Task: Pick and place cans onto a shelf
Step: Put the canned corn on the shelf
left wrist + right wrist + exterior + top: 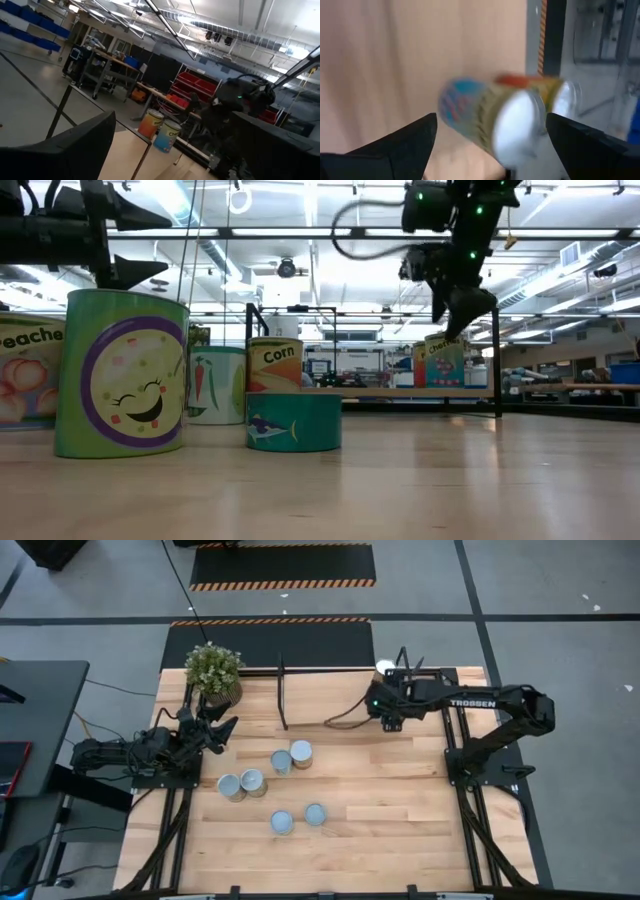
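**Between placements: right arm at the shelf**

Your left gripper [213, 730], fingers spread and empty, waited beside the plant [214, 671]. Six cans [290, 756] stood right of the plant on the plank table [400, 810]. Further right, over the shelf [330, 700], your right gripper [490, 145] was spread above two placed cans [495, 122]; you likely needed the next can. A workshop lay behind.
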